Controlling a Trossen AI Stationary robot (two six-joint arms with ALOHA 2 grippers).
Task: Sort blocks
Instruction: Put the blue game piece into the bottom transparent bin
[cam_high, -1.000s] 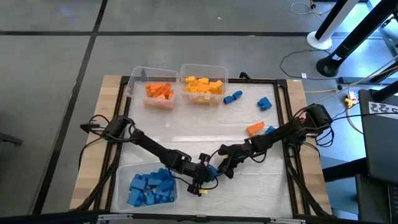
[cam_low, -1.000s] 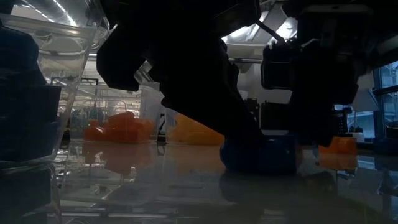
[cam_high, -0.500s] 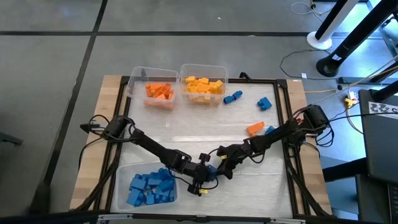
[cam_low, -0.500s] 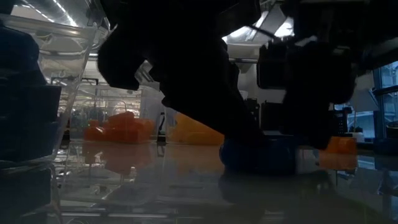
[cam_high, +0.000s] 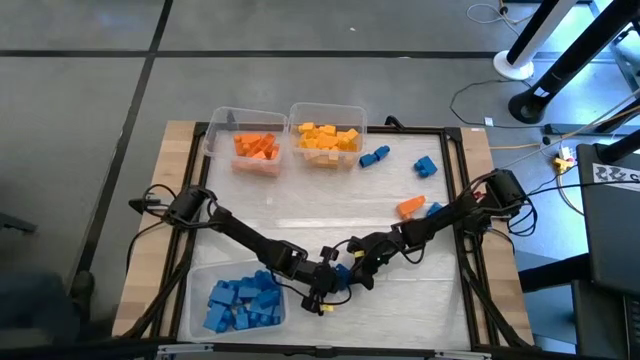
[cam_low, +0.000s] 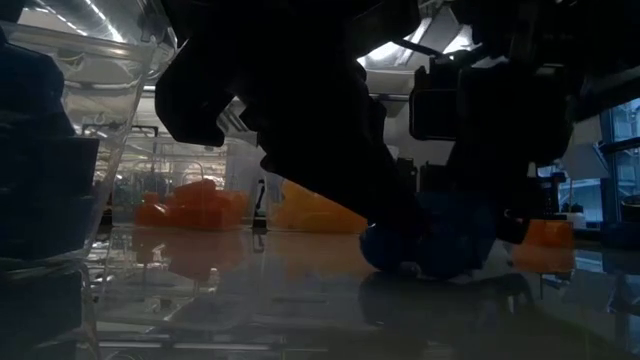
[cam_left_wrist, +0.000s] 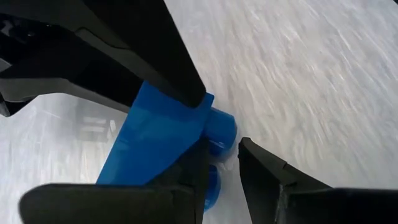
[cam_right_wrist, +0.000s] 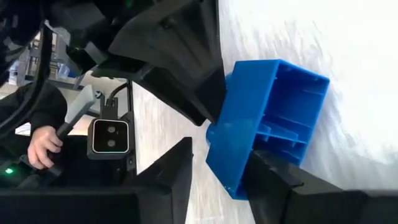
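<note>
1. I have both arms meeting near the front middle of the surface (cam_high: 300, 215), just beside the clear bin of blue blocks (cam_high: 243, 303). The left gripper (cam_high: 328, 283) and right gripper (cam_high: 357, 262) are working the same blue block (cam_high: 343, 271).

2. In the left wrist view the left jaws are closed partway onto the blue block (cam_left_wrist: 163, 134), one finger (cam_left_wrist: 158, 46) pressed on its flat face, the other on the far side. I read that as a hold.

3. In the right wrist view the right jaws stand around the hollow underside end of the block (cam_right_wrist: 268, 121), partly open. Whether they actually pinch it or only bracket it I cannot tell.

4. My read of the step: the two arms are handing over or pulling apart a blue piece. The small yellow bit (cam_high: 324, 309) just beside the left gripper is a tag on my arm.

5. The sorted bins at the back hold orange blocks (cam_high: 256, 147) and yellow blocks (cam_high: 328, 137). Loose ones remain on the surface: two blue (cam_high: 374, 156) (cam_high: 426, 166) near the back, plus an orange one (cam_high: 410, 207) touching another blue one by the right arm.

6. Next, I would let one gripper release cleanly while the other keeps its hold, then carry the block over the blue bin's rim and drop it.
</note>
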